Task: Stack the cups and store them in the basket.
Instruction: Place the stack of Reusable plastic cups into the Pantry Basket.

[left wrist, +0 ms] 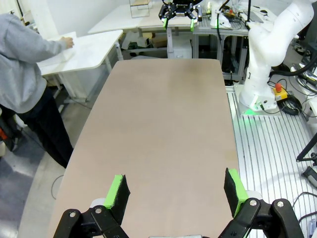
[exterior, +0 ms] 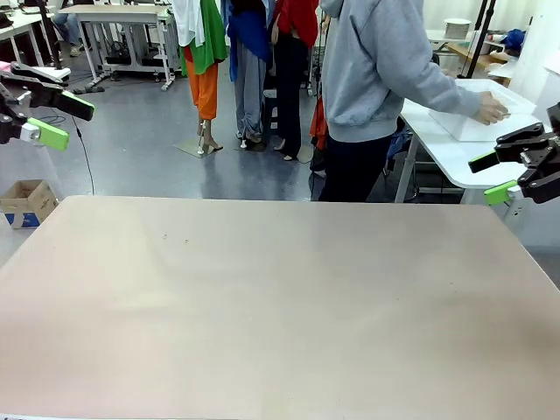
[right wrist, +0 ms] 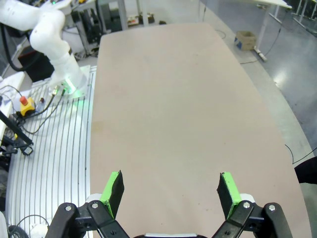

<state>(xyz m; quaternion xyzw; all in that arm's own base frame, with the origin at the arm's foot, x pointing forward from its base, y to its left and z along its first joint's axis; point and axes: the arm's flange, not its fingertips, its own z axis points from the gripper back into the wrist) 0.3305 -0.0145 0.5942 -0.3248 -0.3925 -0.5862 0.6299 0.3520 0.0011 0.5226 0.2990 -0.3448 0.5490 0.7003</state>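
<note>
We're in a robotics lab, plainly. The long beige table (exterior: 262,297) sits in the middle as our landmark. Beside it, white robot arm bases (left wrist: 270,54) are bolted to a ribbed metal platform (left wrist: 277,148), with a red emergency-stop button (left wrist: 279,88) and loose cables near one base. Beyond the table's far edge we see a grey polished floor (exterior: 131,149), white workbenches (exterior: 455,144) and a cardboard box (exterior: 26,201) on the floor near the table's left corner.
</note>
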